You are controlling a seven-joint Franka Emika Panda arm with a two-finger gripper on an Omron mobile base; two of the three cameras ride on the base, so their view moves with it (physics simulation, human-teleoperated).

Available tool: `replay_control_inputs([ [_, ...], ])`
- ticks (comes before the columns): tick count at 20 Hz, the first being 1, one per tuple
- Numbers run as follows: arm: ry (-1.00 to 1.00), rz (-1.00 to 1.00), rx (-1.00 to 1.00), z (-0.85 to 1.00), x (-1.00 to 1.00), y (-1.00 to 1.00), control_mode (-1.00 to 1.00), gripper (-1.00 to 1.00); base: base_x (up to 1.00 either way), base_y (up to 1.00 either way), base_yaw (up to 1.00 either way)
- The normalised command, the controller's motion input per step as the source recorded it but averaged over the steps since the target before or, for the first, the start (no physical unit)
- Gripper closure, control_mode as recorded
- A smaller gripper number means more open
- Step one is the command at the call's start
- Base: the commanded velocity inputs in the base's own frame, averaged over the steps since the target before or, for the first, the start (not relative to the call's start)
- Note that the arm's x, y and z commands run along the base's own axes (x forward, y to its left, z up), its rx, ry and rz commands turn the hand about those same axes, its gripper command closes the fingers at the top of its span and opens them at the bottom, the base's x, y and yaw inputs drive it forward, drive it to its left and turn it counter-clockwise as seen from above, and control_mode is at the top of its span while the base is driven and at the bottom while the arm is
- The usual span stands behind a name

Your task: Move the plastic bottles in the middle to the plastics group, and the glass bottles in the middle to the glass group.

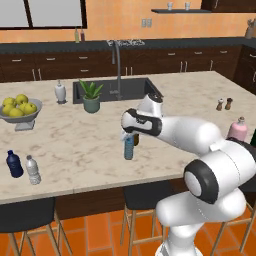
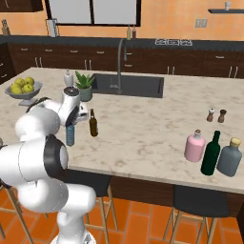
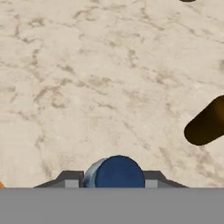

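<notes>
Teal bottle (image 3: 119, 173) — body hidden below

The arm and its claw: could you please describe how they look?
The arm is glossy white with rounded, bulbous segments and dark, nearly black bands at the joints. The claw has two small dark grey fingers with lighter grey pads. No cables are visible.

Domestic kitchen, beige marble-topped island counter (image 1: 90, 145) under the gripper (image 3: 113, 183), dark recessed sink (image 1: 107, 90) with tall grey faucet (image 1: 118, 65) beyond it, dark brown wall cabinets (image 2: 190, 59) behind, wooden bar stools (image 1: 145, 200) below, orange tiled floor (image 1: 100, 235).
</notes>
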Motion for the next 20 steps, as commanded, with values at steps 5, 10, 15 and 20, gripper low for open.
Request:
replay_control_inputs([
  [5, 0.00, 0.20, 0.00, 0.04, -0.06, 1.00, -1.00, 1.00, 0.00, 0.00, 0.00],
  [10, 0.00, 0.21, 0.01, 0.19, 0.00, 1.00, -1.00, 1.00, 0.00, 0.00, 0.00],
  [15, -0.02, 0.20, 0.02, 0.09, -0.17, 0.87, -1.00, 1.00, 0.00, 0.00, 0.00],
  [20, -0.08, 0.17, 0.00, 0.00, -0.17, 0.82, -1.00, 1.00, 0.00, 0.00, 0.00],
])
